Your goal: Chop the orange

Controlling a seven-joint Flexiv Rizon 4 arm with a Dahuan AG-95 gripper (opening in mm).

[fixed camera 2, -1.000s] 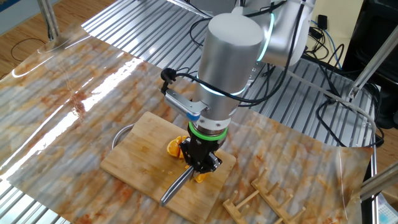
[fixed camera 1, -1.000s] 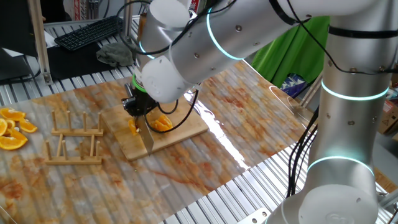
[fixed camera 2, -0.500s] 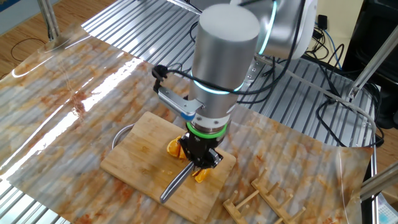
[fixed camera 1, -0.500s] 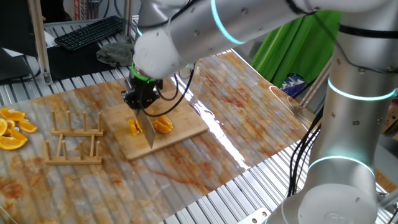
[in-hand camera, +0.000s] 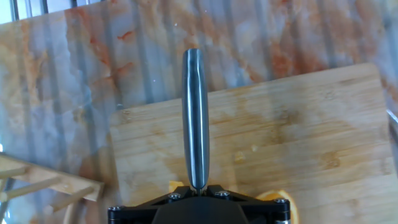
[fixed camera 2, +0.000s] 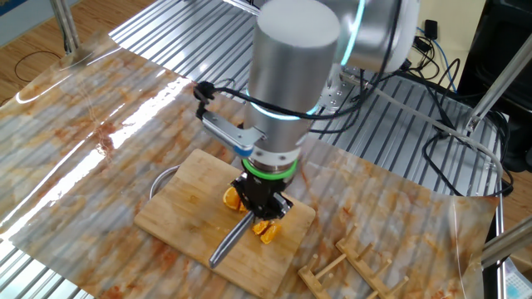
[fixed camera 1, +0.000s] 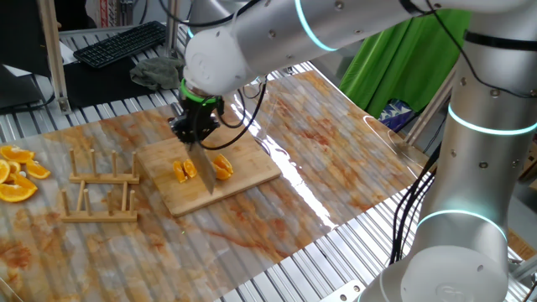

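Observation:
The orange lies in four small pieces on the wooden cutting board (fixed camera 1: 243, 172): two left of the blade, two right of it. In the other fixed view the pieces (fixed camera 2: 232, 198) (fixed camera 2: 267, 231) sit close under the hand. My gripper (fixed camera 1: 195, 132) (fixed camera 2: 259, 202) hangs over the board's middle, shut on a knife (fixed camera 1: 204, 172) (fixed camera 2: 226, 245). The blade slants down between the pieces towards the board's front edge. The hand view looks along the knife's handle (in-hand camera: 194, 118); the gripper (in-hand camera: 198, 190) and slivers of orange (in-hand camera: 177, 185) sit at its bottom edge.
A heap of bigger orange slices (fixed camera 1: 15, 172) lies at the far left. A wooden rack (fixed camera 1: 99, 195) (fixed camera 2: 349, 266) (in-hand camera: 37, 180) stands beside the board. A stained plastic sheet (fixed camera 1: 336, 159) covers the slatted metal table. A keyboard (fixed camera 1: 117, 42) sits at the back.
The gripper has risen and drawn back over the board with the knife. The blade has come away from the orange, and two pieces now show on each side of it.

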